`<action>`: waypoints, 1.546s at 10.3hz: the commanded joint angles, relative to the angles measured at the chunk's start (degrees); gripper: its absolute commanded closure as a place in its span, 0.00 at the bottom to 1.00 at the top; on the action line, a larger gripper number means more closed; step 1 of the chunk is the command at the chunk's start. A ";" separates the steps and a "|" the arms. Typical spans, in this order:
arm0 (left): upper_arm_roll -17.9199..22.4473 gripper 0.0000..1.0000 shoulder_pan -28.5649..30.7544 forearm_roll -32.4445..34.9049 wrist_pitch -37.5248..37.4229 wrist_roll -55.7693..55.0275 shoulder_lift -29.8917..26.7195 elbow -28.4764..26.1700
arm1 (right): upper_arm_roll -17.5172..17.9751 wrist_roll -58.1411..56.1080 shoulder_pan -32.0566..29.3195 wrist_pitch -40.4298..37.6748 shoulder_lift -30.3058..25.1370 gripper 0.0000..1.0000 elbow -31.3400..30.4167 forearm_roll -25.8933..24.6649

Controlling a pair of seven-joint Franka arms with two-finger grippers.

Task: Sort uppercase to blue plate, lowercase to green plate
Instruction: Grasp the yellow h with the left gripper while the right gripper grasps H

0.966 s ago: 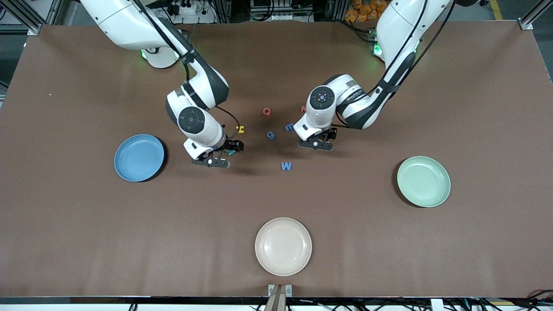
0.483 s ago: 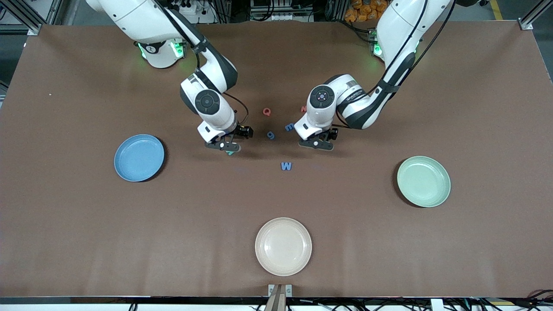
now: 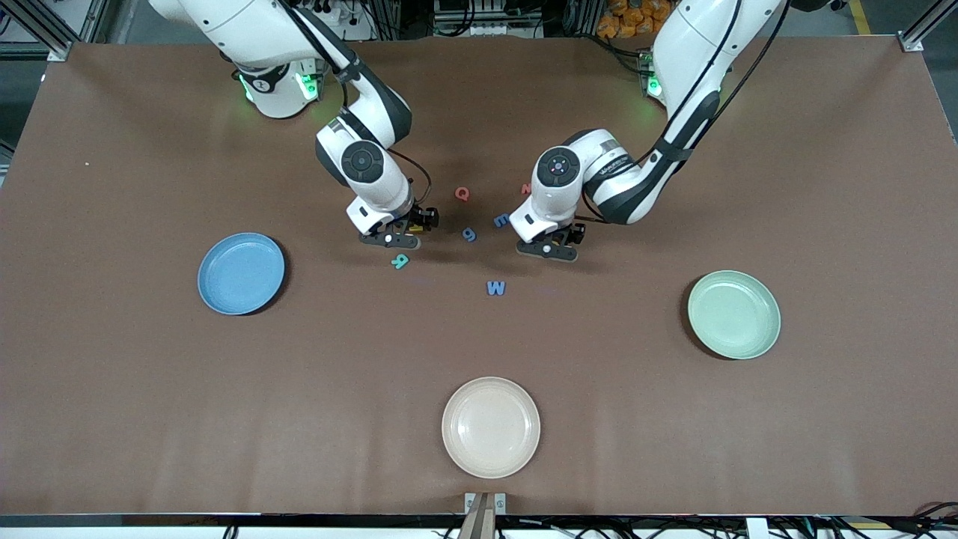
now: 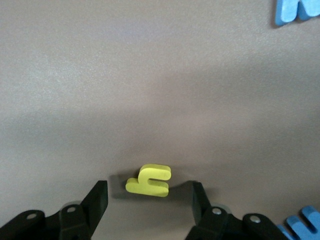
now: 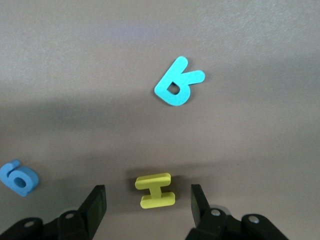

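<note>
Landmark: blue capital W (image 3: 495, 287), flat on the counter (image 3: 150, 419) mid-cluster.

Handling, by judgement: the foam letters look light, thin and soft, lying flat. They should give under a pinch and could slide or tip; best taken across a straight stroke from above.

Right gripper (image 5: 148, 205) is low over the yellow capital H (image 5: 155, 190), farther from the front camera than the W, toward the right arm's end. Jaws stand apart, one each side of the H, gap showing on both sides; nothing held.

Left gripper (image 4: 150, 197) is low over the yellow lowercase h (image 4: 149, 180), just past the W toward the left arm's end. Jaws spread, straddling the h, not touching it.

Teal R (image 3: 400, 260) lies loose beside the right gripper. Red Q (image 3: 462, 193), blue g (image 3: 469, 234) and blue m (image 3: 501, 220) lie farther from the camera than the W.

Blue plate (image 3: 241, 273) and green plate (image 3: 733, 314) hold no letters; both well apart from the W.
</note>
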 commanded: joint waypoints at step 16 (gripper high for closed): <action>0.38 0.49 0.61 1.77 0.95 1.75 -0.04 0.05 | -0.12 1.41 1.07 4.61 1.87 0.65 -2.78 -5.34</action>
